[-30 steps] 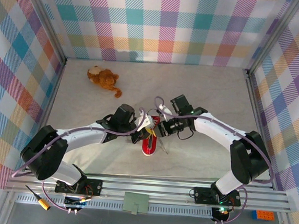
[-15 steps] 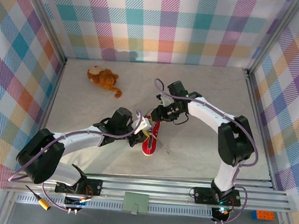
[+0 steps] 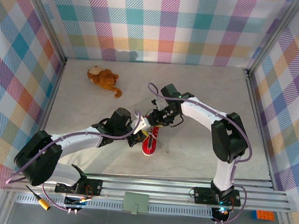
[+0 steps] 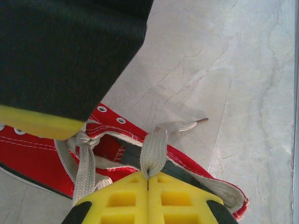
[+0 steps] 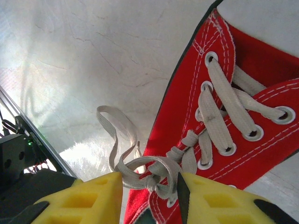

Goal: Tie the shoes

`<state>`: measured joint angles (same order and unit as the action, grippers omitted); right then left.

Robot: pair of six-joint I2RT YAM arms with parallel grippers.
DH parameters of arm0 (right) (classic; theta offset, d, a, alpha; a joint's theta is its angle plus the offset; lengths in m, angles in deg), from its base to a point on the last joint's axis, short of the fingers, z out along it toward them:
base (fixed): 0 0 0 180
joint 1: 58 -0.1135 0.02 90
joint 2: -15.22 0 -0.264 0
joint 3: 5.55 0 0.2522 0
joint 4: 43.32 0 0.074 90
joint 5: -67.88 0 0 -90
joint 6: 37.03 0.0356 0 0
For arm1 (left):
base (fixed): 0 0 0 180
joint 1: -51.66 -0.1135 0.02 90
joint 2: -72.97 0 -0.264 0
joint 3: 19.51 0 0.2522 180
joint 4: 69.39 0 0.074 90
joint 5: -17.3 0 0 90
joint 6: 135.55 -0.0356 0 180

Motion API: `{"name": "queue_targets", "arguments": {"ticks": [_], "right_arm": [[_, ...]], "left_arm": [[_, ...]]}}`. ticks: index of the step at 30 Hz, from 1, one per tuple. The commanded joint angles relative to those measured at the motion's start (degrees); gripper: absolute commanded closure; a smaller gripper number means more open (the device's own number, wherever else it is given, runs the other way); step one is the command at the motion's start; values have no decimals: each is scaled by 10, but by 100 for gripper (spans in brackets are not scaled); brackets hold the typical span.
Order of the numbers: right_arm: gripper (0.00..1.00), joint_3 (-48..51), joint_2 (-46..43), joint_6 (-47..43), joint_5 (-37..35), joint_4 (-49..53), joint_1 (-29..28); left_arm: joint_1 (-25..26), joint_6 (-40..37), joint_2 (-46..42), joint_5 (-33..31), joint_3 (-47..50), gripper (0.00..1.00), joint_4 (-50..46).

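Red sneaker point(image 3: 149, 143), heel toward bases, left tool point(image 4: 148, 179) pinching lace point(image 4: 153, 149)

You get open table point(image 3: 219, 92) right and far side; plush toy point(image 3: 104, 78) blocks far left; left hand point(image 3: 142, 126), right hand point(image 3: 155, 119) crowd sneaker point(image 3: 150, 142).

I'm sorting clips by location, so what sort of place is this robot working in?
Most likely a robot test cell in a lab, not a home: plaid-printed panels wall in a marble-look table, two arms are bolted to an aluminium rail, and a red sneaker and plush toy serve as props.
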<state>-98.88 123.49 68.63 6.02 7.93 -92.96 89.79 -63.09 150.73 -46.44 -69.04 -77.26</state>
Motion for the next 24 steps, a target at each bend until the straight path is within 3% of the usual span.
{"name": "queue_targets", "arguments": {"ticks": [1,11,17,24], "right_arm": [[64,-21,18,-7,4,29,-4],[75,-39,27,-24,-10,53,-11],[93,-20,-11,-37,-26,18,-13],[95,35,-72,-52,-52,-48,-14]], "left_arm": [[4,-1,-9,1,2,100,-14],[4,0,-9,-2,0,100,-18],[4,6,-9,-7,-5,100,-25],[3,25,-5,-21,-14,100,-26]]}}
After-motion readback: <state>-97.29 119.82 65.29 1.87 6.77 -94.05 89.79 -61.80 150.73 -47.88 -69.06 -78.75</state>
